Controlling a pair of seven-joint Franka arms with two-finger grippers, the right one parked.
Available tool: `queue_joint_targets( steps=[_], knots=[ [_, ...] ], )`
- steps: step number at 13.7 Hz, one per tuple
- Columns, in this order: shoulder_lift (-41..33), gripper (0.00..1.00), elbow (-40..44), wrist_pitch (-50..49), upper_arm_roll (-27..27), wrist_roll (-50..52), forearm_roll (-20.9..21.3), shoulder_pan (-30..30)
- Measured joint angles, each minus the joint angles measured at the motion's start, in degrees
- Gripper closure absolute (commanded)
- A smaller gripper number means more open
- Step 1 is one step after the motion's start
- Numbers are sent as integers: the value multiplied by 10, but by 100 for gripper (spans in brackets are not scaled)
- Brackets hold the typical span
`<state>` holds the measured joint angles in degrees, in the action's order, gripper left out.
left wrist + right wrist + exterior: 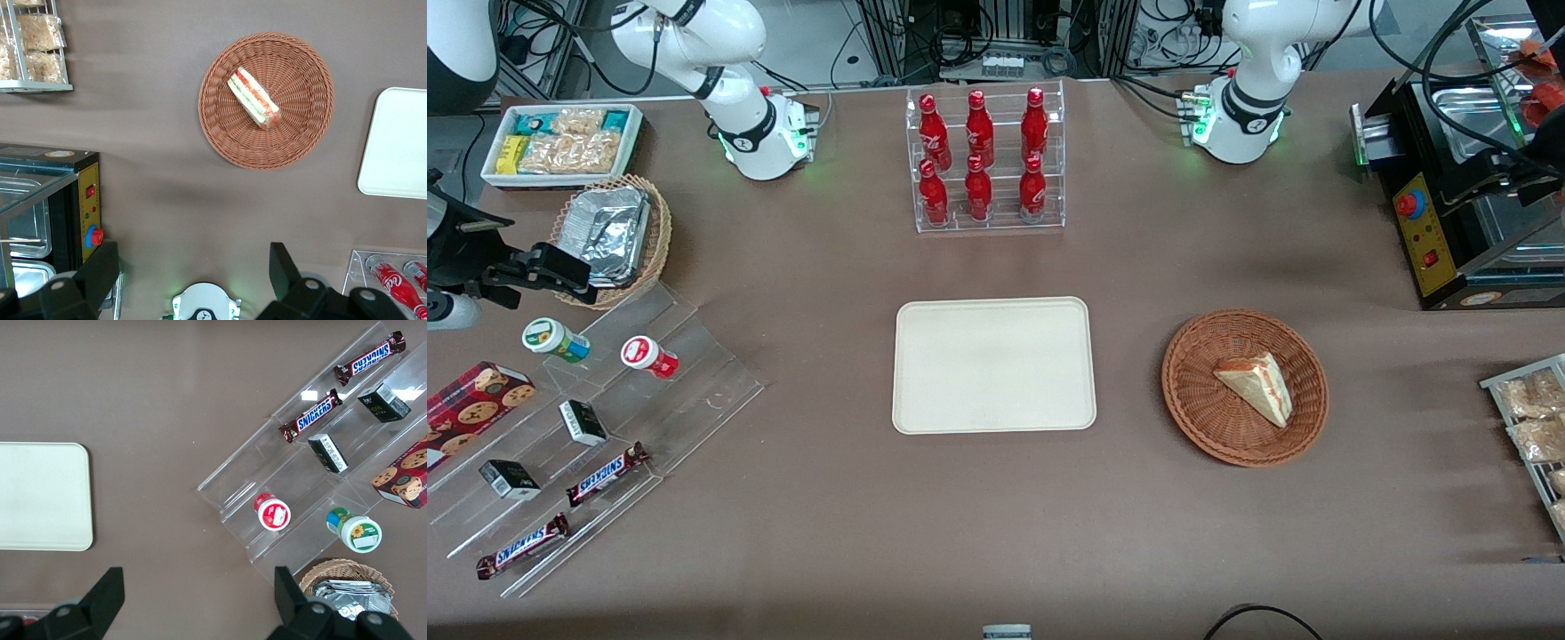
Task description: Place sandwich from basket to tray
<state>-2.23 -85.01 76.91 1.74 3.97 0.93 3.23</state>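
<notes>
The small triangular sandwich (1257,384) lies untouched in the round reddish-brown wicker basket (1192,391), beside the empty flat cream-white tray (994,365), because the left gripper (193,270), fingers spread and empty, hangs high above the table, not yet descending.

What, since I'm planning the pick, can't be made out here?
Sandwich underside: both views, hidden against the basket.
Snack rack: front view, cut by the edge.
End effector, open above the table, farther from the front camera than the basket: wrist view shows fingers only, height unclear.
</notes>
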Motion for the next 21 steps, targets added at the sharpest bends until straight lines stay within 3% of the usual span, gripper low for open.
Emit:
queue_joint_targets(
  steps=[11, 21],
  knots=[
    [14, 1, -9, 11, 12, 23, -13, -5],
    [83, 1, -250, 388, 15, 450, -6, -64]
  ],
)
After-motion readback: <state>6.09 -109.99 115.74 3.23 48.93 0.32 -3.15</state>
